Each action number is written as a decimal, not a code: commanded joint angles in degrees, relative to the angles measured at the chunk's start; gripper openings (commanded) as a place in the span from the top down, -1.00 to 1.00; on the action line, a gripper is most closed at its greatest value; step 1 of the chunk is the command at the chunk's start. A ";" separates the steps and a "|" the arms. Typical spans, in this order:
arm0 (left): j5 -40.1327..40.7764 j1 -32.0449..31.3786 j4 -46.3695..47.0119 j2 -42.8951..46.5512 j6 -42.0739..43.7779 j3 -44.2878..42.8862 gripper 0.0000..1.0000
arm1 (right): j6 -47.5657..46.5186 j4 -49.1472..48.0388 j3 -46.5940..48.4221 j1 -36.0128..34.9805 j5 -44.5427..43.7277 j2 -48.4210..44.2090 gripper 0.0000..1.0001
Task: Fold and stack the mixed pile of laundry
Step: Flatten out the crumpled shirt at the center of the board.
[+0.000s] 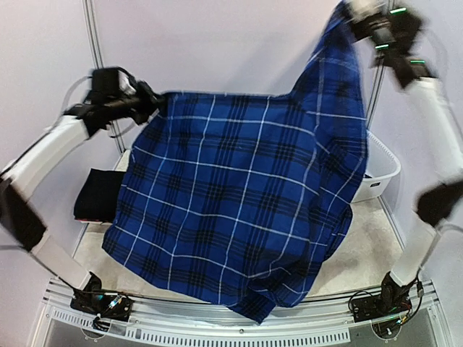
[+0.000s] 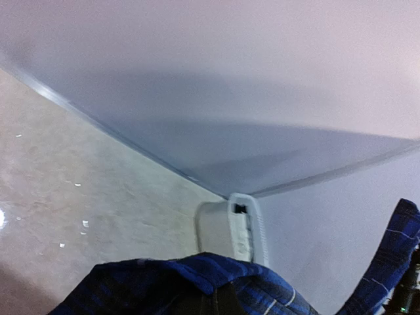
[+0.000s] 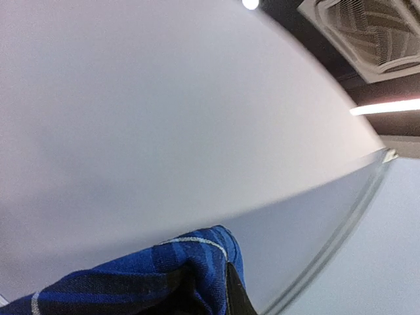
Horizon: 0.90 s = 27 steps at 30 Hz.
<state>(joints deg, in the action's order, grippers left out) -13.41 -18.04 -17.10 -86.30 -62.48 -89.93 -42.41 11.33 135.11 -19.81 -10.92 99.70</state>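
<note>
My left fingers (image 1: 150, 101) are clamped shut on one top corner of the blue shirt (image 1: 239, 202), well left of the white basket (image 1: 383, 173). My right fingers (image 1: 359, 20) pinch another corner high above the basket. Held this way, the shirt hangs spread in the air, hem low toward the surface (image 1: 369, 249), probably so I can lay it flat for folding. A black garment (image 1: 98, 195) lies far left of the basket, partly behind the shirt.
</note>
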 commanded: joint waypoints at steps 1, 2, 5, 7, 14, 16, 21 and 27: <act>13.17 1.07 -0.25 -15.49 0.97 -5.34 1.00 | -2.18 -8.68 7.20 0.84 -6.66 26.16 0.87; 13.23 1.61 -0.15 -19.18 -0.33 -6.74 1.00 | -1.23 -9.68 6.99 0.79 -6.97 28.64 0.53; 10.19 3.72 0.99 -26.01 -9.02 -6.50 1.00 | 1.41 -8.79 6.96 -0.32 -11.03 35.69 -0.74; 11.83 4.18 5.11 -26.38 -13.55 -1.85 0.91 | 2.82 -7.62 4.40 -1.23 -12.65 36.43 -0.97; 12.57 4.28 2.90 -27.29 -11.59 -2.44 -0.02 | 5.96 -9.81 -10.24 -3.12 -13.26 28.31 -0.98; 12.37 4.29 2.56 -27.32 -11.91 -2.40 -0.33 | 7.90 -6.80 -11.87 -3.24 -14.08 26.19 -0.98; 11.74 3.89 0.54 -25.21 -10.37 -1.64 -0.46 | 21.03 4.24 -21.58 -4.88 -10.56 16.03 -0.98; 11.13 2.27 -9.74 -21.38 1.54 -2.02 -0.37 | 50.04 18.98 -41.76 -6.19 8.51 -3.34 -0.84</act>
<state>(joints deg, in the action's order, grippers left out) -1.89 -14.09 -19.05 -112.40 -70.26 -91.46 -15.00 17.04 103.24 -24.80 -15.09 104.84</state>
